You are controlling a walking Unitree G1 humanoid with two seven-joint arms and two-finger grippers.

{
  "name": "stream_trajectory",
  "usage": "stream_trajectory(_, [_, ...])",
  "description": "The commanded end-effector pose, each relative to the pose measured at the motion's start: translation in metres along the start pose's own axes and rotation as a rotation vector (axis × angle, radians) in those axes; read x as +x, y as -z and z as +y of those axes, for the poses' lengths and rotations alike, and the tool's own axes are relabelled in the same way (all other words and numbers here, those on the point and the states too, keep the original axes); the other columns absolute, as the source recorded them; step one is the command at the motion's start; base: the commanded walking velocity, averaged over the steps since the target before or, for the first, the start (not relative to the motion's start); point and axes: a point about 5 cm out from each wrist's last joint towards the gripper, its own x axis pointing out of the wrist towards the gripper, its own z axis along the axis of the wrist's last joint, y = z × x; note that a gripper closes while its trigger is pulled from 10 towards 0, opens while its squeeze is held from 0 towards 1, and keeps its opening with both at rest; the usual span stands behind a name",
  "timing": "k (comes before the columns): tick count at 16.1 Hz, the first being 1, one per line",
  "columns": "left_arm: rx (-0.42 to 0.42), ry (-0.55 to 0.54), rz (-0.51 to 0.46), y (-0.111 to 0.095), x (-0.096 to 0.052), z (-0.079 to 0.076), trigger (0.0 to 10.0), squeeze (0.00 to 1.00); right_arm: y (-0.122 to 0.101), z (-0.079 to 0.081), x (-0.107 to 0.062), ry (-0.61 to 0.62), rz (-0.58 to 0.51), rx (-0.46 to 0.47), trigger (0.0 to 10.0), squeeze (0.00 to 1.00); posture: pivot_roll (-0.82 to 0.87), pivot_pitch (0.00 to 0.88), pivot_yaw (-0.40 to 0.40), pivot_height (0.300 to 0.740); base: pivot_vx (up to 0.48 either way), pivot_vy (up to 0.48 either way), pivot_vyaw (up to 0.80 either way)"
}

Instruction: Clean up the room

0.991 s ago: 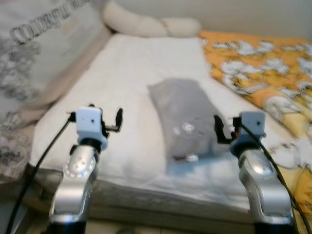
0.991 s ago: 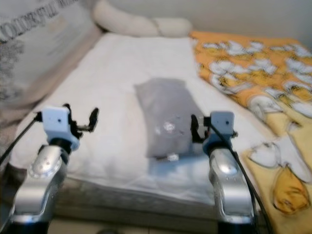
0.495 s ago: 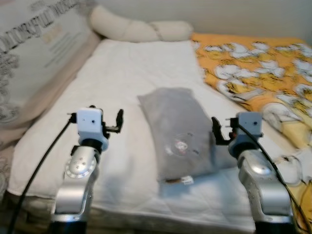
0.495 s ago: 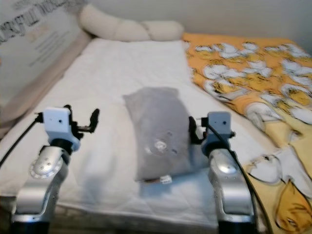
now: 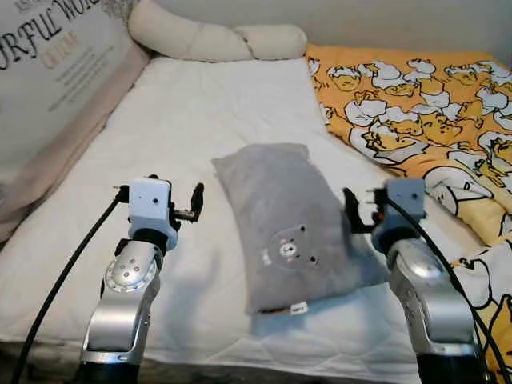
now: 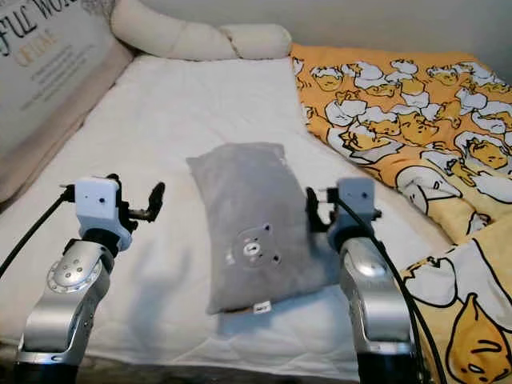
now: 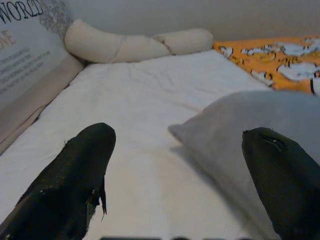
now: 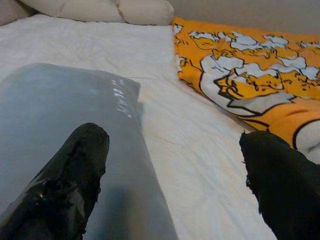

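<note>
A grey pillow [image 5: 290, 226] with a small bear face lies slanted in the middle of the white bed [image 5: 200, 112]. Both arms are raised over the bed's near edge. My left gripper [image 7: 180, 137] is open over bare sheet, just left of the pillow, with one of its fingers [image 5: 198, 193] pointing at the pillow's corner. My right gripper [image 8: 175, 139] is open at the pillow's right edge; one of its fingers [image 8: 80, 160] is over the grey fabric and the other over the sheet. Neither gripper holds anything.
An orange and yellow duck-print blanket [image 5: 416, 88] covers the bed's right side and hangs by my right arm. A long cream bolster [image 5: 208, 38] lies at the head. A large printed cushion [image 5: 56, 72] leans along the left edge.
The whole view has shifted: the camera has come closer to the bed and is now sharp. The pillow looks nearer and lower in the picture. Both arms keep the same raised, open pose.
</note>
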Motion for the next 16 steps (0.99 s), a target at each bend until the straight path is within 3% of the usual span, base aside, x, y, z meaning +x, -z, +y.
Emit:
stream_trajectory(1, [0.025,0.039,0.037,0.004,0.004,-0.002,10.0,0.0,-0.001,-0.009,0.004,0.018,-0.003,-0.006,10.0,0.0,0.09,0.0,0.018,0.74,0.0,0.0,0.0])
stream_trajectory(3, [0.041,0.103,0.073,0.008,0.014,-0.004,10.0,0.0,0.002,-0.022,0.014,0.043,0.025,-0.042,10.0,0.0,0.09,0.0,0.016,0.74,0.0,0.0,0.0])
stream_trajectory(5, [0.166,0.193,0.18,0.02,0.04,-0.007,10.0,0.0,0.006,-0.05,0.037,0.109,0.081,-0.111,10.0,0.0,0.09,0.0,0.016,0.74,0.0,0.0,0.0])
stream_trajectory(8, [0.246,0.252,0.23,0.026,0.061,-0.017,10.0,0.0,0.01,-0.067,0.055,0.161,0.126,-0.206,10.0,0.0,0.08,0.0,0.019,0.74,0.0,0.0,0.0])
stream_trajectory(10, [0.351,0.345,0.315,0.04,0.072,-0.037,10.0,0.0,0.029,-0.058,0.061,0.038,0.252,-0.373,10.0,0.0,0.09,0.0,0.005,0.74,0.0,0.0,0.0])
stream_trajectory(12, [0.387,0.418,0.388,0.054,0.074,-0.065,10.0,0.0,0.037,-0.028,0.062,-0.132,0.255,-0.317,10.0,0.0,0.09,0.0,0.0,0.74,0.0,0.0,0.0])
stream_trajectory(13, [0.35,0.438,0.399,0.056,0.075,-0.074,10.0,0.0,0.038,-0.019,0.063,-0.176,0.247,-0.296,10.0,0.0,0.09,0.0,0.001,0.74,0.0,0.0,0.0])
stream_trajectory(16, [0.325,0.51,0.368,0.053,0.076,-0.095,10.0,0.0,0.037,0.008,0.063,-0.32,0.219,-0.213,10.0,0.0,0.08,0.0,0.007,0.74,0.0,0.0,0.0])
